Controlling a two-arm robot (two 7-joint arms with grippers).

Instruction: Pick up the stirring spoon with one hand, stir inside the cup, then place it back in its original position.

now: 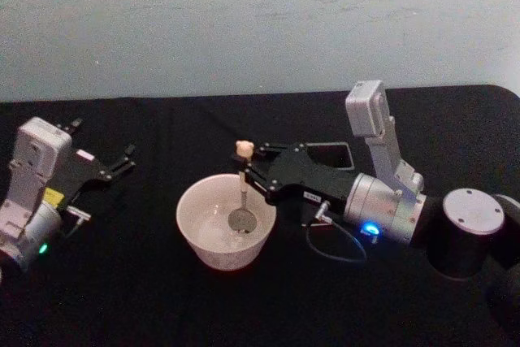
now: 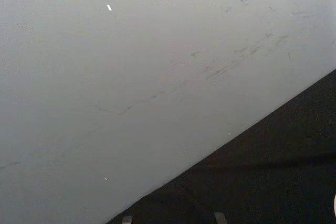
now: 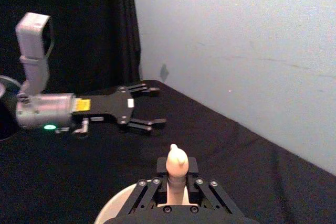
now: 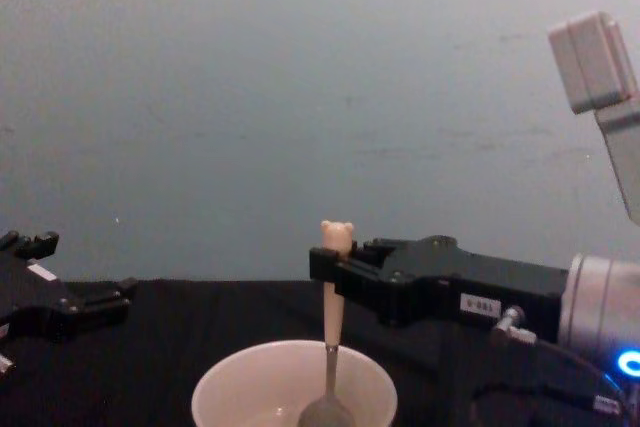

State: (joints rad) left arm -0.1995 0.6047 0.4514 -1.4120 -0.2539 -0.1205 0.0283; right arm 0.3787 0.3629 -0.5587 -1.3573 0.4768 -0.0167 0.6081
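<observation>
a: fig. 1, right side: what is the right pincer [image 1: 248, 170] doing?

b: it is pinching the stirring spoon [image 1: 244, 187] by the pale wooden handle, just under the bear head. the spoon stands upright over the cup [image 1: 192, 201].

a: and the lower end of the spoon?

b: the dark stem runs down inside the cup, with the round end low, near the bottom (whether it touches the bottom cannot be told). the cup stands on the black tabletop [image 1: 146, 290], near the middle.

a: left side?

b: the left pincer [image 1: 106, 140] is held above the tabletop's left, fingers spread and holding nothing, well apart from the cup.

a: anything behind the right arm?

b: a dark square-mouthed holder [image 1: 329, 145], just beyond the arm.
</observation>
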